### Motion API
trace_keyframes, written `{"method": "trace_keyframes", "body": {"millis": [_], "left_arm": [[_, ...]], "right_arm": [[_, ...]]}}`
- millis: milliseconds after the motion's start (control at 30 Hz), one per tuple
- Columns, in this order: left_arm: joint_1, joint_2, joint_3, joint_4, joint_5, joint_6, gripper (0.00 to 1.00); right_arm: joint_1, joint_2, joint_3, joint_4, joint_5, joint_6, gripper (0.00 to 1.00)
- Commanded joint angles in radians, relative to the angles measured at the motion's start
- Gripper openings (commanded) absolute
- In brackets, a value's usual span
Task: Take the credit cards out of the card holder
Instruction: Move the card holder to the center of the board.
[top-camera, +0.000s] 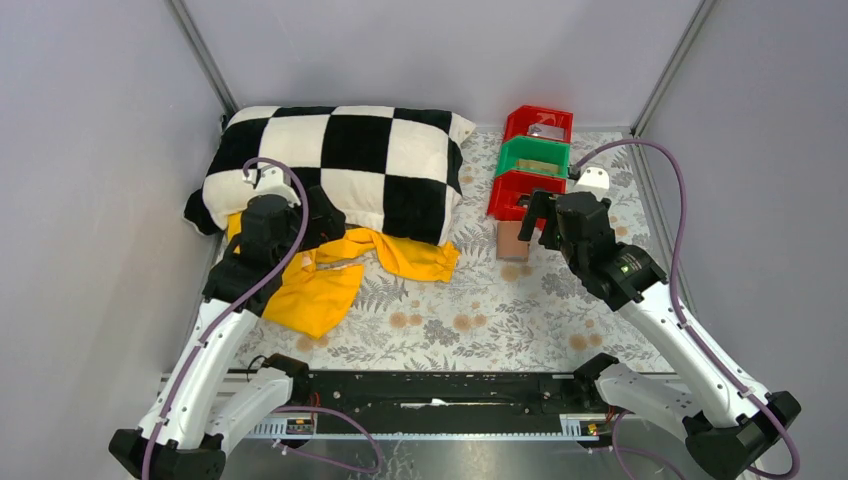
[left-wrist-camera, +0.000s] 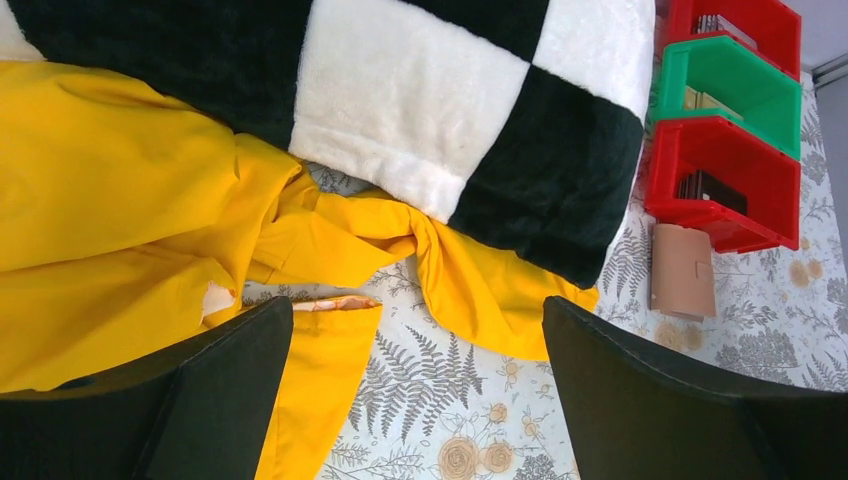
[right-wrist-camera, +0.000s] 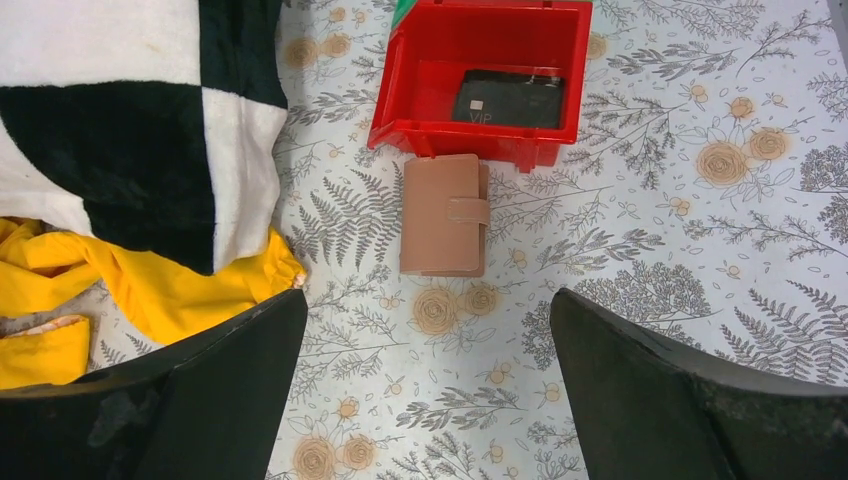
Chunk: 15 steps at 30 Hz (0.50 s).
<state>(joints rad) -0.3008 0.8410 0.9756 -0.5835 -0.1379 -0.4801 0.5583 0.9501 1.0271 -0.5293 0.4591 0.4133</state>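
Observation:
The card holder (right-wrist-camera: 443, 214) is a tan-brown wallet. It lies closed and flat on the floral tablecloth, its tab fastened, just in front of the nearest red bin (right-wrist-camera: 478, 60). It also shows in the top view (top-camera: 512, 240) and the left wrist view (left-wrist-camera: 683, 270). No cards show in the closed holder. A dark card (right-wrist-camera: 510, 98) marked VIP lies inside that red bin. My right gripper (right-wrist-camera: 428, 300) is open and empty, above the cloth just short of the holder. My left gripper (left-wrist-camera: 416, 305) is open and empty, above the yellow cloth's edge, far left of the holder.
A black-and-white checked pillow (top-camera: 340, 160) fills the back left. A crumpled yellow cloth (top-camera: 330, 275) lies in front of it. A green bin (top-camera: 533, 155) and a further red bin (top-camera: 540, 122) stand in a row behind the nearest red bin. Grey walls close in the sides.

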Motion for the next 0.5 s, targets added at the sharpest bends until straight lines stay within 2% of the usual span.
{"method": "trace_keyframes", "body": {"millis": [0, 367, 467], "left_arm": [[0.0, -0.025, -0.006, 0.033, -0.03, -0.003, 0.99], [0.0, -0.026, -0.012, 0.03, 0.003, 0.018, 0.99], [-0.002, -0.01, -0.011, 0.041, 0.087, 0.047, 0.99]], "right_arm": [[-0.004, -0.006, 0.023, -0.01, -0.01, -0.024, 1.0], [-0.003, 0.007, 0.021, -0.029, -0.041, -0.013, 1.0], [-0.004, 0.003, -0.006, -0.01, -0.05, -0.02, 1.0]]}}
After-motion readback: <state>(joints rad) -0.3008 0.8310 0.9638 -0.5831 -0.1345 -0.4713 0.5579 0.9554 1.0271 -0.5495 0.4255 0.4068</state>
